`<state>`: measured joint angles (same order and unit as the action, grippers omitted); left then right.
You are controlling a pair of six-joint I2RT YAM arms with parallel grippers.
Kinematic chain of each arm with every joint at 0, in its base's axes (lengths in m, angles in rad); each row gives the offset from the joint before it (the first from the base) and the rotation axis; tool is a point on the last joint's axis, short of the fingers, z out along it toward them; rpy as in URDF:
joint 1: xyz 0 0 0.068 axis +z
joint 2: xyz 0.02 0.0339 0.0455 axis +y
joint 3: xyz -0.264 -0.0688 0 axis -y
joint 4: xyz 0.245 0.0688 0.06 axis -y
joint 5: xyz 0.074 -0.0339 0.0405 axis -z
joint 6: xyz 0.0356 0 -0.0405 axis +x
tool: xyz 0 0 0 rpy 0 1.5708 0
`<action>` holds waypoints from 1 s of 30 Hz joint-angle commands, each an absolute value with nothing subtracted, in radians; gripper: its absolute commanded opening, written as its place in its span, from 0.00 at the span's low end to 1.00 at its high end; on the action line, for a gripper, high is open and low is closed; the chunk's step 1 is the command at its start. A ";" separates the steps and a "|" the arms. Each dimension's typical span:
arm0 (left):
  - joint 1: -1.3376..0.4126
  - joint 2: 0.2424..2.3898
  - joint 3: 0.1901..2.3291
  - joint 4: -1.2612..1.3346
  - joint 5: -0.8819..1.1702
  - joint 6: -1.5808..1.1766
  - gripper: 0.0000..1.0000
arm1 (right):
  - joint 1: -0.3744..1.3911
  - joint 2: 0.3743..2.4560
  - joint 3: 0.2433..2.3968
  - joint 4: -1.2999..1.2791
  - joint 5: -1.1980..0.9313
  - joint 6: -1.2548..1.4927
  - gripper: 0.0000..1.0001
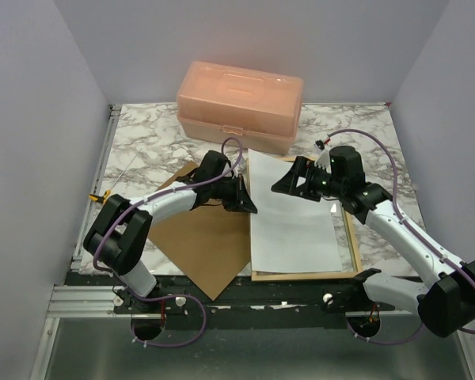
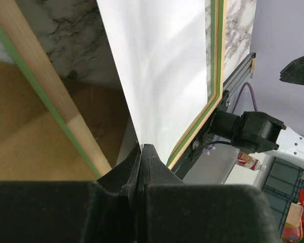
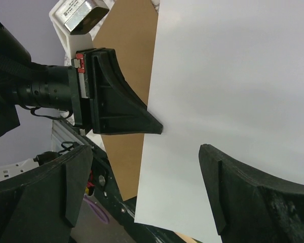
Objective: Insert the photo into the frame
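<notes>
- White and washed out by glare from the top view: the photo (image 1: 293, 218) slopes, its left edge raised, at centre-right of the marble table (image 1: 142, 146). It is over the frame (image 1: 355, 245), whose pale wood shows along the near and right sides.
- Top view, my left gripper (image 1: 247, 204): fingers together, the tip at the photo's left edge, above the brown backing board (image 1: 198, 245).
- Top view, my right gripper (image 1: 283, 182): fingers wide apart, hanging over the photo's far half and holding nothing.
- Top view, count: one photo, one frame, one backing board, one peach plastic box (image 1: 239, 107) at the far edge, two grippers.
- Left wrist view: my left gripper (image 2: 143, 157) is pressed closed, with no gap between the fingers. The photo (image 2: 162, 66) narrows down to the fingertips. I cannot tell whether the sheet is caught between them or only touched.
- Left wrist view: the frame (image 2: 45, 96) shows one wood rail with a green side on the left and a second rail on the right, the photo between them. The backing board (image 2: 20, 131) lies beyond the left rail.
- Right wrist view: my right gripper (image 3: 146, 149) stands fully spread, both fingers clear of the photo (image 3: 233, 76) below.
- Right wrist view: the left gripper (image 3: 154, 129) meets the photo's edge at its closed tip, with the backing board (image 3: 126, 61) behind it.
</notes>
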<state>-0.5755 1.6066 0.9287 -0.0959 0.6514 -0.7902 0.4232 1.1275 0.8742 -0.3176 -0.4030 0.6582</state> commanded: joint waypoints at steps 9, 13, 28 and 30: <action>-0.630 1.675 0.989 -0.020 0.679 -0.852 0.00 | 0.411 1.129 0.910 -0.351 -0.380 0.628 0.94; -0.636 1.688 0.994 -0.012 0.672 -0.861 0.00 | 0.409 1.131 0.906 -0.354 -0.379 0.623 0.94; -0.655 1.753 1.030 0.043 0.667 -0.905 0.00 | 0.400 1.133 0.894 -0.369 -0.376 0.613 0.94; -0.659 1.760 1.035 0.045 0.668 -0.907 0.00 | 0.400 1.133 0.893 -0.370 -0.377 0.612 0.94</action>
<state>-0.6464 1.7378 1.0039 0.0021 0.6586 -0.8917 0.4084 1.1278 0.8810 -0.3470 -0.3969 0.6281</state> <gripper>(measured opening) 0.009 0.942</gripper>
